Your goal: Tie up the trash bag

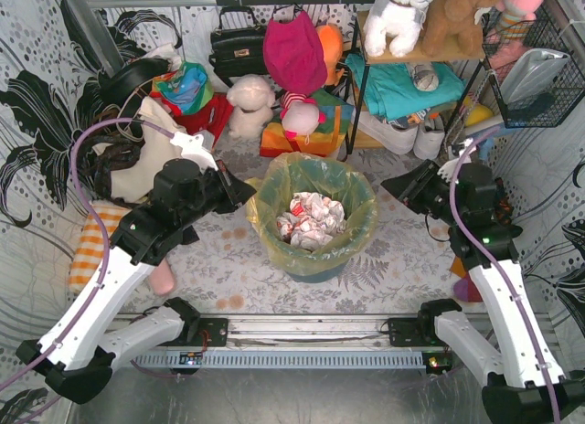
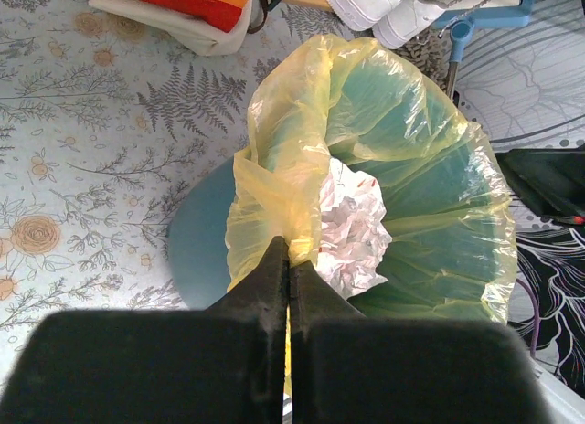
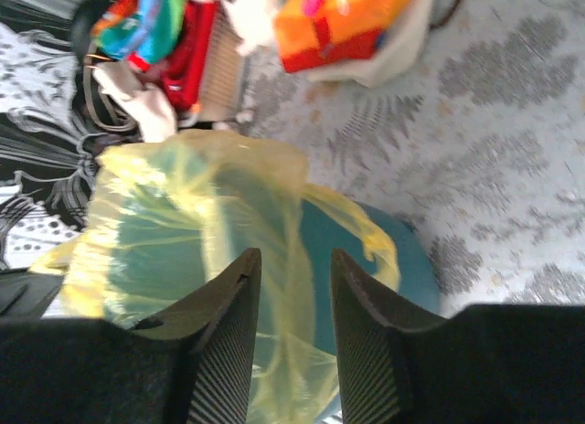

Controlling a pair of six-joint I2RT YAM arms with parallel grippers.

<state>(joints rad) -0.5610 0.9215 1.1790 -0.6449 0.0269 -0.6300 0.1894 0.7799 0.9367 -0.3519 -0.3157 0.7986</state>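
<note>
The yellow-green trash bag lines a teal bin at the table's middle, with crumpled white paper inside. My left gripper is shut on the bag's left rim. In the left wrist view its jaws pinch a bunched fold of the bag next to the paper. My right gripper is open just right of the bag's right rim. In the right wrist view the fingers stand apart over the bag's edge and the bin, holding nothing.
Clutter crowds the back: a black handbag, plush toys, a shelf with folded teal cloth and a wire basket. A cream cloth bag and an orange-checked cloth lie left. Patterned walls close both sides.
</note>
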